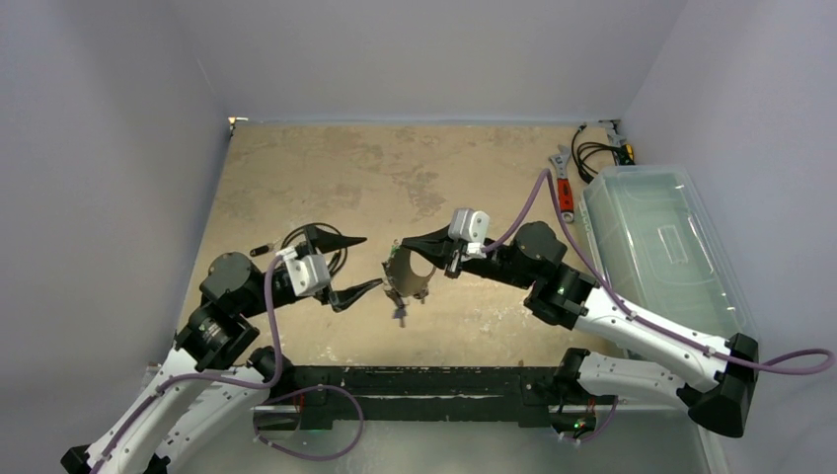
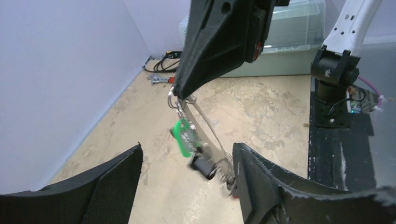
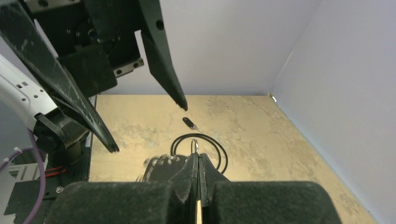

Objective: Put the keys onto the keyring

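Silvery keyring [image 2: 204, 128], green-headed key [image 2: 183, 135]

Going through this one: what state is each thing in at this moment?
left gripper: open, empty.
right gripper: shut on the keyring.
keyring: held off the table, hanging from the right gripper.
green-tagged key: dangling from the keyring.
black-headed key: dangling from the keyring.
loose key: lying on the table, not on the keyring.
plastic bin: lid on.

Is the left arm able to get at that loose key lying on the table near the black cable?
Probably yes: the loose key lies uncovered close by the left end effector, open and empty.
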You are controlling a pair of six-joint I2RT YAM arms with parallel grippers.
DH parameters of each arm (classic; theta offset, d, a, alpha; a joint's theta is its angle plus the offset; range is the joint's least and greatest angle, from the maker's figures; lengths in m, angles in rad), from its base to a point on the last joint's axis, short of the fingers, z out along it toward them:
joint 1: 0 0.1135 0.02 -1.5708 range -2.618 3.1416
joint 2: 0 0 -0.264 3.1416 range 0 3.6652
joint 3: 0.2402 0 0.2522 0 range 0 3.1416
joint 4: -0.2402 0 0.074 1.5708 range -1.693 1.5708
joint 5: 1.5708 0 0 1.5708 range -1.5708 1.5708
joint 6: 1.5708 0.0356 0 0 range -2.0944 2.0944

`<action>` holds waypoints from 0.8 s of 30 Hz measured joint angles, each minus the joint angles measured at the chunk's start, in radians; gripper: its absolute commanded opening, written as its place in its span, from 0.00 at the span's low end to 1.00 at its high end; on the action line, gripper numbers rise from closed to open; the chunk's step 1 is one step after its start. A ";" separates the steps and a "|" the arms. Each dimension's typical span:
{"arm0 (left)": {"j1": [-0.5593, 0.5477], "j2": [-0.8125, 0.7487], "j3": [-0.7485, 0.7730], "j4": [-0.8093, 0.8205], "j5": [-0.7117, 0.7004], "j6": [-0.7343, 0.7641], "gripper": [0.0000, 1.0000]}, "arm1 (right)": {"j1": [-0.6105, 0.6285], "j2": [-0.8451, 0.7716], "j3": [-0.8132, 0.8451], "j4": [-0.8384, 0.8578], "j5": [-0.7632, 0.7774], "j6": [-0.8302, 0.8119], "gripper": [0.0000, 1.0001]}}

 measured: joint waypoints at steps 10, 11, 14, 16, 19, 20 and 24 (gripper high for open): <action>-0.001 -0.013 -0.111 0.132 0.057 0.069 0.51 | 0.003 0.013 0.014 -0.001 -0.024 0.022 0.00; -0.001 -0.009 -0.108 0.131 0.058 0.071 0.51 | 0.003 0.013 0.014 0.006 -0.028 0.023 0.00; -0.001 -0.003 -0.105 0.131 0.068 0.071 0.54 | 0.003 0.012 0.010 0.039 -0.053 0.031 0.00; -0.001 -0.008 -0.105 0.129 0.087 0.071 0.58 | 0.003 0.008 -0.004 0.074 -0.077 0.037 0.00; -0.001 -0.041 -0.105 0.122 0.127 0.073 0.57 | 0.003 0.002 -0.022 0.097 -0.113 0.038 0.00; -0.001 -0.054 -0.105 0.123 0.136 0.073 0.55 | 0.002 0.002 -0.024 0.101 -0.130 0.037 0.00; -0.001 -0.110 -0.104 0.140 0.164 0.073 0.43 | 0.001 0.002 -0.028 0.122 -0.212 0.042 0.00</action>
